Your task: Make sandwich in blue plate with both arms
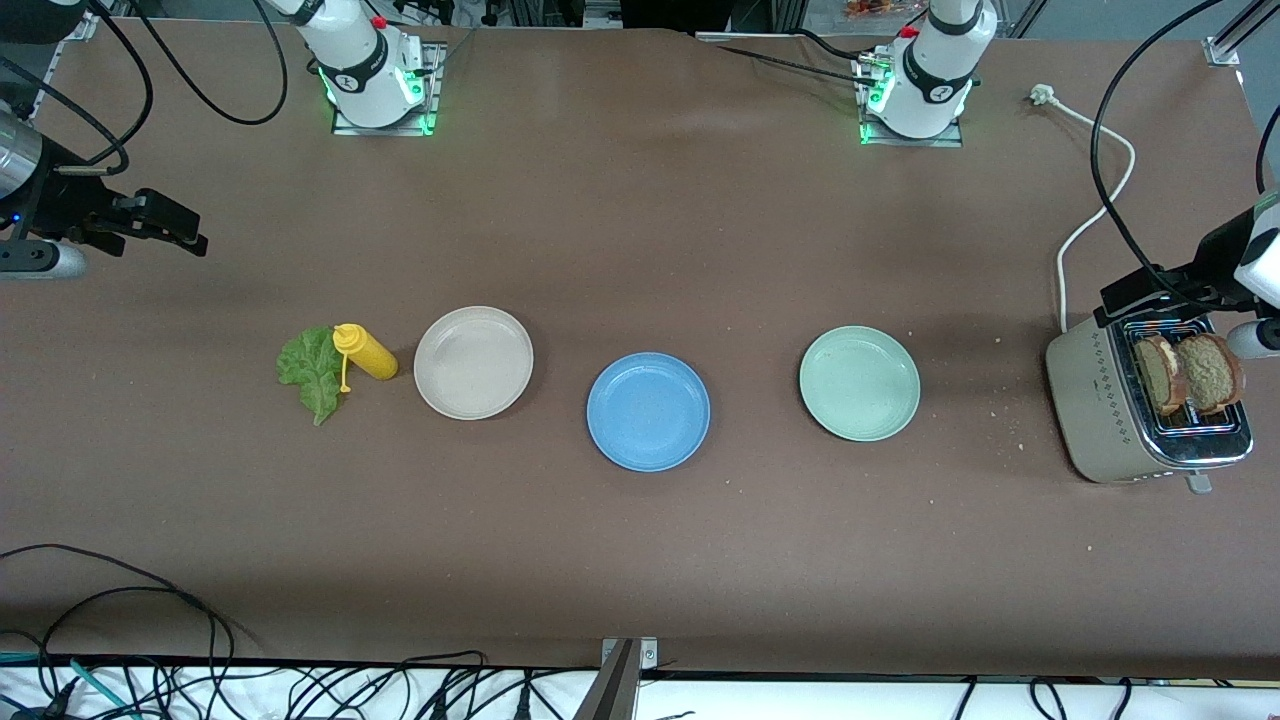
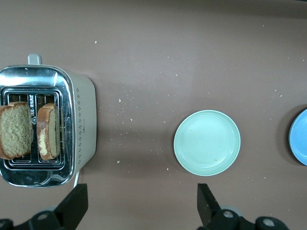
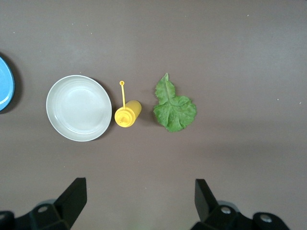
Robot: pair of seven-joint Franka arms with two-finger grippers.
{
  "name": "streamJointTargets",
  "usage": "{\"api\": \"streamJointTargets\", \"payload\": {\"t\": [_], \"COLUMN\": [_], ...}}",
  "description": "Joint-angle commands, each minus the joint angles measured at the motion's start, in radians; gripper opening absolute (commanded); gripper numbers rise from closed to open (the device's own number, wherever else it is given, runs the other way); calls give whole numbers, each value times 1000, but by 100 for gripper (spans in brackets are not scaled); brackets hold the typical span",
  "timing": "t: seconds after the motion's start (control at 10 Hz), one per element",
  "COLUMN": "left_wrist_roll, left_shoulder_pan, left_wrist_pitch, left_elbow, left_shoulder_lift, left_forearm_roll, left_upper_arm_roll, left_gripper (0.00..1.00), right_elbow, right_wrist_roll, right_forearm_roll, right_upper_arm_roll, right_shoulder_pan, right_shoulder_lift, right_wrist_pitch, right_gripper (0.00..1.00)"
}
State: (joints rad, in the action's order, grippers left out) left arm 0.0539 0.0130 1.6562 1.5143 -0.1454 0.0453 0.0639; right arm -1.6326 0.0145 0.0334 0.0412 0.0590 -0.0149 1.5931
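The blue plate (image 1: 648, 412) lies empty at the table's middle; its rim also shows in the left wrist view (image 2: 300, 143) and the right wrist view (image 3: 5, 84). Two brown toast slices (image 1: 1160, 375) (image 1: 1210, 372) stand in the toaster (image 1: 1095, 400) at the left arm's end, seen from above as toast slices (image 2: 17, 129) (image 2: 48, 132). A green lettuce leaf (image 1: 312, 372) (image 3: 173, 106) lies flat at the right arm's end. My left gripper (image 1: 1145, 295) (image 2: 142, 191) hangs open and empty, high beside the toaster. My right gripper (image 1: 170, 222) (image 3: 140, 189) hangs open and empty, high over bare table near the lettuce.
A yellow squeeze bottle (image 1: 365, 352) (image 3: 127, 114) lies between the lettuce and a beige plate (image 1: 473, 362) (image 3: 79, 108). A pale green plate (image 1: 859, 383) (image 2: 207, 142) sits between the blue plate and the toaster. The toaster's white cord (image 1: 1090, 215) runs to a plug near the table's back edge. Crumbs dot the table.
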Motion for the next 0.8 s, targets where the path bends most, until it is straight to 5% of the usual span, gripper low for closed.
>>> {"api": "streamJointTargets", "payload": {"t": [0.0, 0.7], "left_wrist_roll": [-3, -2], "left_shoulder_pan": [-2, -5], "left_wrist_pitch": [-6, -26], "left_elbow": [18, 11], "left_shoulder_lift": [21, 23], "left_forearm_roll": [8, 5], "left_upper_arm_roll": [0, 2], "left_gripper": [100, 100], "right_elbow": [13, 13], "right_wrist_roll": [-11, -11], "right_forearm_roll": [-6, -15], "right_upper_arm_roll": [-6, -7], "right_shoulder_pan": [1, 1], "right_shoulder_lift": [18, 15], "right_wrist_pitch": [-18, -7], "right_gripper": [100, 100]}}
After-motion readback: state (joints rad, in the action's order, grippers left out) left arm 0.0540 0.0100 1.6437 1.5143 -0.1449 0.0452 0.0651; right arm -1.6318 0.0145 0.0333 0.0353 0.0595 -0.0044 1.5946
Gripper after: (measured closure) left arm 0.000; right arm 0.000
